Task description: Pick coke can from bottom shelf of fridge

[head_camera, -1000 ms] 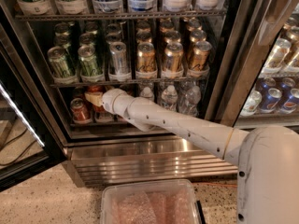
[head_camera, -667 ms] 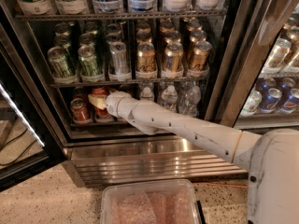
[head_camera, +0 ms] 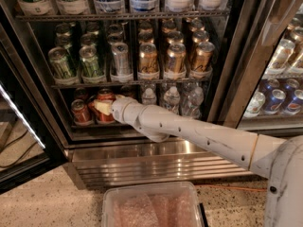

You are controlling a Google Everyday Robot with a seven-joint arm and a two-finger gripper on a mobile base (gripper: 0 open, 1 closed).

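Note:
The fridge (head_camera: pixel 156 162) stands open in front of me, with a dark interior and a steel base. On its bottom shelf (head_camera: pixel 90 126), at the left, stand red coke cans. My gripper (head_camera: pixel 102 108) reaches in from the right at the end of the white arm. It is shut on one coke can (head_camera: pixel 106 97), and its pale fingers cover the can's lower front. A second coke can (head_camera: pixel 80 111) stands just left of it, and more red cans sit behind, partly hidden.
Water bottles (head_camera: pixel 171 98) stand on the bottom shelf right of the gripper. Green cans (head_camera: pixel 61 63), silver cans and gold-brown cans (head_camera: pixel 175 58) fill the rack above. A clear plastic bin (head_camera: pixel 151 207) sits on the floor below. The open glass door (head_camera: pixel 19 122) is at the left.
The gripper and wrist have shifted a little to the right, and the held red can has moved with them, away from the can at its left.

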